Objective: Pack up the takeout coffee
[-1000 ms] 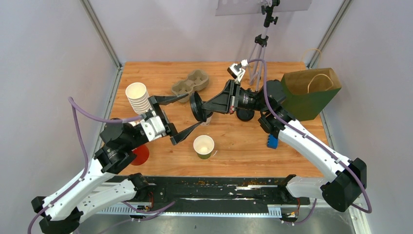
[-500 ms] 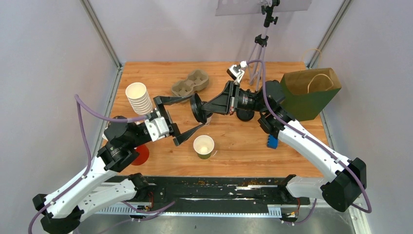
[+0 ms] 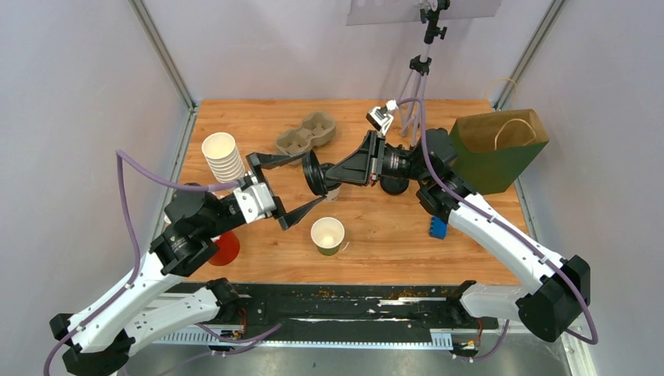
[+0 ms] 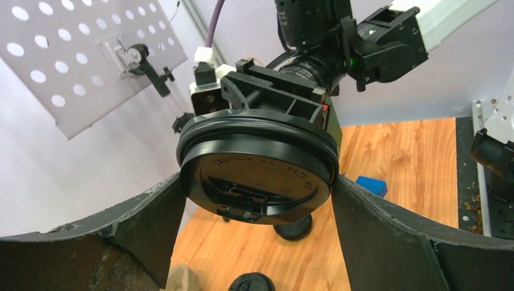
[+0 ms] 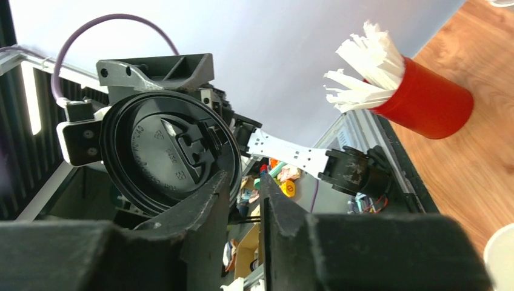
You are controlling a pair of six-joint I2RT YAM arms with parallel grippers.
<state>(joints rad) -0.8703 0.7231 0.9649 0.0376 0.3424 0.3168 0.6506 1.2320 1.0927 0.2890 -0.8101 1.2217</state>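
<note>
Wooden table: one open olive cup

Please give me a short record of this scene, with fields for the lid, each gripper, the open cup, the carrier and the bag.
lid: black, in the air between the two grippers
left gripper: fingers wide, one on each side of the lid, seem to touch its rim
right gripper: at the lid's edge; grip unclear
open cup: upright, no lid, front middle of the table
carrier: cardboard, empty, at the back
bag: green, open, at the right edge
</note>
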